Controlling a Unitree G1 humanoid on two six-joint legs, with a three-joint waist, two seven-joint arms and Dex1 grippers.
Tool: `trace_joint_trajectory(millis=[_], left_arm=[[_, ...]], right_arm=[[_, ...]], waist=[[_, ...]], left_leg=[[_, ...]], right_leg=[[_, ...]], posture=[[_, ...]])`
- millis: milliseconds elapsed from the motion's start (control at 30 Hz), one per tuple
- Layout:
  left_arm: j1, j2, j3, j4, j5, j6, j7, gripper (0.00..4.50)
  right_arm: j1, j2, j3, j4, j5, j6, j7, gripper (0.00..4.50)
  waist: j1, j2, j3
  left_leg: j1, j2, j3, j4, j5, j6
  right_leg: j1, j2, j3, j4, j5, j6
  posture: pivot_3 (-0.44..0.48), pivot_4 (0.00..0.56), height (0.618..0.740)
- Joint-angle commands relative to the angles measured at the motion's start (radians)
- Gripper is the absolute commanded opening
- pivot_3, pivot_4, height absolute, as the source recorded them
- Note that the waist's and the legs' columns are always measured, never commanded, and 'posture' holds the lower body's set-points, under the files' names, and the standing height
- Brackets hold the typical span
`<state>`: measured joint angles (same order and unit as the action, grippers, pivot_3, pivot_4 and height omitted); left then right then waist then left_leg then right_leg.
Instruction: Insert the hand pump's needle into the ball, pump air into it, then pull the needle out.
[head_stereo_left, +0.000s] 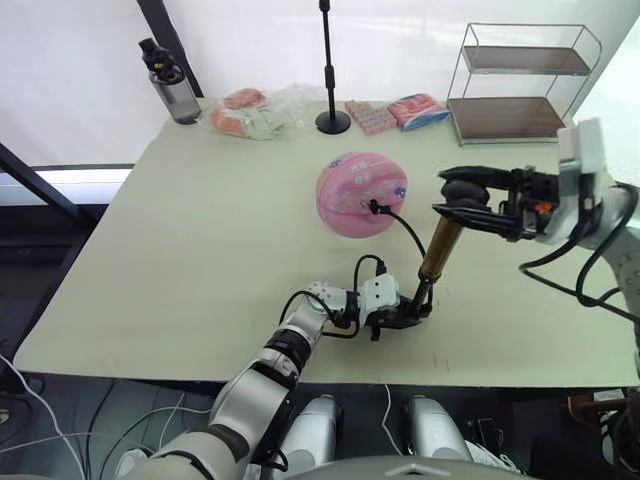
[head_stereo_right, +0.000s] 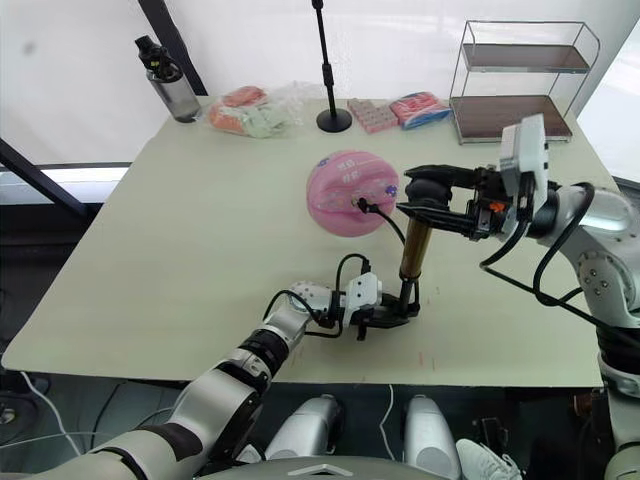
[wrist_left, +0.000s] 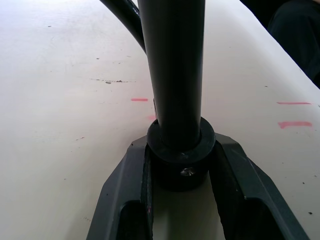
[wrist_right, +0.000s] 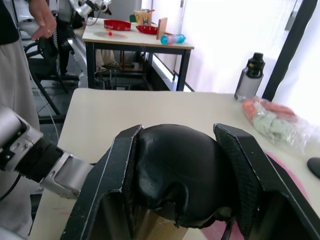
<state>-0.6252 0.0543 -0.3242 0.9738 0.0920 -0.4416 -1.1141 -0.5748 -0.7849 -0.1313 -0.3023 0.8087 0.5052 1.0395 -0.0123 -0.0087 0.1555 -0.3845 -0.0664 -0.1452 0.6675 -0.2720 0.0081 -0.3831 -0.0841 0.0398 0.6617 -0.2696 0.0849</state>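
On the pale worktop (head_stereo_left: 180, 260), the left claw (head_stereo_left: 405, 312) lies low with its two fingers (wrist_left: 125, 200) clamped round the black bottom cap of the hand pump (head_stereo_left: 438, 250), pinning the base against the surface; a few short red marks on the worktop lie just beyond those fingers in the left wrist view. From that claw the pump rises with a slight tilt, its gold barrel leaning up and away toward the right claw (head_stereo_left: 462, 198), which comes in level from the robot's right and grips the black T-handle (wrist_right: 182, 170) at the top, one finger on each side of it. Beyond and a little to the left of the left claw, and just to the left of the right claw, rests the pink ball (head_stereo_left: 361, 194), near the middle of the worktop. The thin black hose (head_stereo_left: 410, 232) arcs from the ball's near right side down toward the pump base, and its black fitting sits against the ball's skin; the needle itself is too small to make out. Far behind both claws, along the back edge, stand a dark water bottle (head_stereo_left: 173, 88), a clear bag of packets (head_stereo_left: 255, 112), a black stand (head_stereo_left: 331, 75), more pink packets (head_stereo_left: 400, 110) and a wire shelf rack (head_stereo_left: 520, 85). In the right wrist view, a person (wrist_right: 22, 65) stands beside a further table.
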Motion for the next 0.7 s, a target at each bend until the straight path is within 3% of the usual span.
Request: trace_joint_trajectory(millis=[33, 233, 700], left_arm=[[0.015, -0.003, -0.039, 0.016, 0.034, -0.002, -0.016, 1.07], [0.017, -0.002, -0.045, 0.016, 0.031, -0.002, -0.016, 1.07], [0.019, 0.007, -0.044, 0.013, 0.031, 0.001, -0.021, 1.07]], right_arm=[[-0.083, -0.036, -0.108, -0.011, 0.027, -0.010, -0.034, 1.82], [-0.121, -0.038, -0.115, -0.020, 0.052, 0.023, -0.053, 1.82], [0.157, 0.074, -0.013, -0.069, -0.071, -0.061, -0.057, 1.82]], waist=[[0.000, 0.000, 0.000], [-0.001, 0.000, 0.000], [-0.004, 0.001, -0.001]], left_leg=[[0.000, 0.000, 0.000, 0.000, 0.000, 0.000], [-0.010, 0.000, 0.000, 0.001, 0.000, 0.000], [-0.010, 0.000, 0.001, 0.001, 0.000, 0.000]], right_leg=[[0.000, 0.000, 0.000, 0.000, 0.000, 0.000], [-0.011, 0.000, 0.000, 0.001, 0.000, 0.000], [-0.012, 0.001, 0.001, 0.003, 0.000, 0.000]], posture=[[0.000, 0.150, 0.740], [0.000, 0.150, 0.740], [0.000, 0.150, 0.740]])
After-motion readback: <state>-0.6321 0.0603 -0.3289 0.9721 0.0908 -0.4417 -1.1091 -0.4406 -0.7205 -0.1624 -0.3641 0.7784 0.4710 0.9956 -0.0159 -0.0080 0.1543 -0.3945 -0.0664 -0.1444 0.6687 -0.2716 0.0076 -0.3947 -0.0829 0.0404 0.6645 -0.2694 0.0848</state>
